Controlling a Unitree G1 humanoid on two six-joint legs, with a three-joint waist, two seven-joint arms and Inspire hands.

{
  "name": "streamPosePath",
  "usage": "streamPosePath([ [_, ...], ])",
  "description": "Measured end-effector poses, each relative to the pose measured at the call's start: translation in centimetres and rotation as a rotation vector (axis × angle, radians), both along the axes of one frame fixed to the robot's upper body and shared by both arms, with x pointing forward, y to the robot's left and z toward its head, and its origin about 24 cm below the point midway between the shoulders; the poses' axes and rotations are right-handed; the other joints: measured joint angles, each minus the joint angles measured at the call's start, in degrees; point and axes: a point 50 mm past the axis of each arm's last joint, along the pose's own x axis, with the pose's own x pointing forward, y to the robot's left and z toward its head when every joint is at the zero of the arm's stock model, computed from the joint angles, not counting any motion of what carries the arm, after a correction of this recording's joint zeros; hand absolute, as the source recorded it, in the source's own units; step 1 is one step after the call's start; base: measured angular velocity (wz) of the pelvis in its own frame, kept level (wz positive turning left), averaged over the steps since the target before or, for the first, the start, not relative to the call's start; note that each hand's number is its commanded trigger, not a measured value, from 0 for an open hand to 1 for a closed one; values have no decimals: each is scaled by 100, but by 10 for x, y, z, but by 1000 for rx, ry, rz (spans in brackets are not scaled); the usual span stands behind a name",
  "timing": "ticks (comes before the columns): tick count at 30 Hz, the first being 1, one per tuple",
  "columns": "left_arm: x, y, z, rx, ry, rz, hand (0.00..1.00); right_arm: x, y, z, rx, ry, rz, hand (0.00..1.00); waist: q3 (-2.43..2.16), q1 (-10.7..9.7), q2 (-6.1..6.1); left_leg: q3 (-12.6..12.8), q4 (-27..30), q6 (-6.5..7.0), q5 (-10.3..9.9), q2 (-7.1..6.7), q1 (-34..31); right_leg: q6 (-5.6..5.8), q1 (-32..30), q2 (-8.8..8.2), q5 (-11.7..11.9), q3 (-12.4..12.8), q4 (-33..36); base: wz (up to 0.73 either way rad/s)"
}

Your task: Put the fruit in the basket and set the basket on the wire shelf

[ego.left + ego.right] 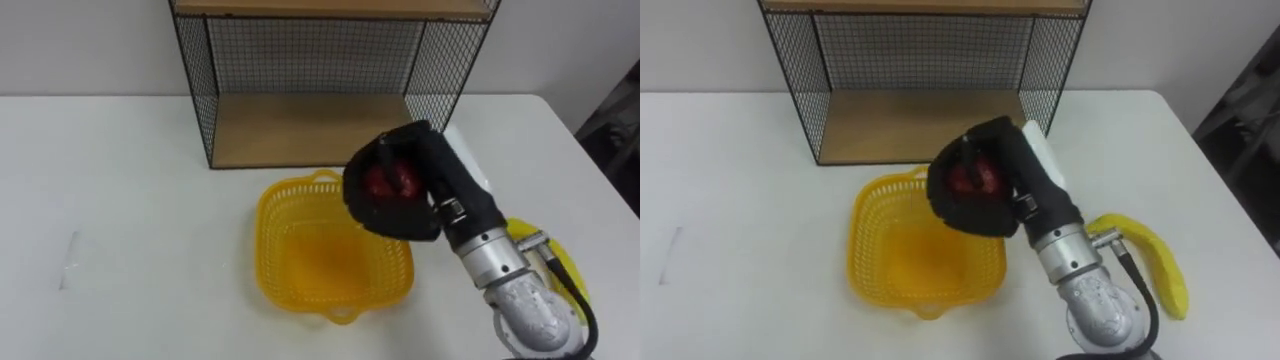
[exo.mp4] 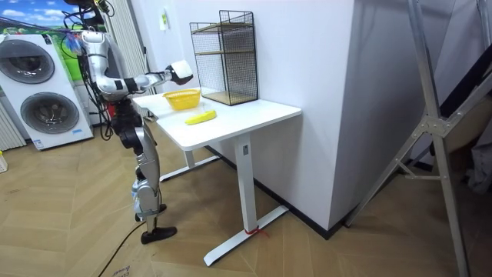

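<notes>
Stands at the near edge of a white rectangular table (image 1: 100, 180). At its far edge, about the middle, a black wire shelf with wooden boards (image 1: 300, 130), open side toward the robot. Just in front of that, a yellow plastic mesh basket (image 1: 300, 260), upright on the surface. Toward the near right corner, a yellow curved banana (image 1: 1160, 265), lying flat. Above the basket's far right rim, the black right hand (image 1: 405, 215), fingers curled closely around a round red fruit (image 1: 385, 182), held clear of the surface.
</notes>
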Motion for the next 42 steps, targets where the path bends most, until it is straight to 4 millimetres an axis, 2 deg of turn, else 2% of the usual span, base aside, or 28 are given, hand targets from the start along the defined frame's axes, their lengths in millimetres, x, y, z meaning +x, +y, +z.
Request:
streamPosePath([
  [4, 0, -1, -1, -16, 19, -7, 0, -1, 6, -6, -84, 41, 55, 100, 17, 61, 3, -26, -6, 0, 0, -2, -22, 0, -7, -1, 0, -24, -2, 3],
  [5, 0, -1, -1, -19, 25, -6, 0, -1, 7, -7, -92, 48, 66, 64, 19, 76, 6, -39, -7, 0, 0, -1, -26, 0, -7, 0, 0, -37, -4, 5],
  [6, -1, -1, -1, -21, 29, -5, 0, -1, 8, -7, -95, 52, 71, 5, 20, 86, 8, -41, -6, 0, 0, -1, -27, 0, -7, 0, 0, -40, -4, 0],
  [7, -2, -1, -1, -27, 38, -4, 0, 0, 10, -7, -104, 55, 83, 0, 25, 85, 15, -43, -6, 0, 0, -1, -30, 0, -10, 0, 0, -44, -6, 0],
  [14, -1, -2, -1, -29, 47, -3, 0, -3, 19, -13, -126, 104, 148, 0, 24, 208, 18, -62, 4, 0, 0, -1, -45, 0, -14, -3, 0, -70, -9, 0],
  [30, 7, -2, -1, -31, 38, -8, 0, -6, 23, -17, -137, 127, 187, 0, 0, 197, 88, -135, 75, 0, -1, -4, -123, -3, -14, -19, 2, -137, 34, 2],
  [42, 12, -2, 0, -20, 18, -9, 0, -5, 22, -19, -129, 135, 163, 0, -14, 183, 82, -146, 105, 0, -1, -5, -120, -3, -19, -23, 2, -138, 83, 0],
])
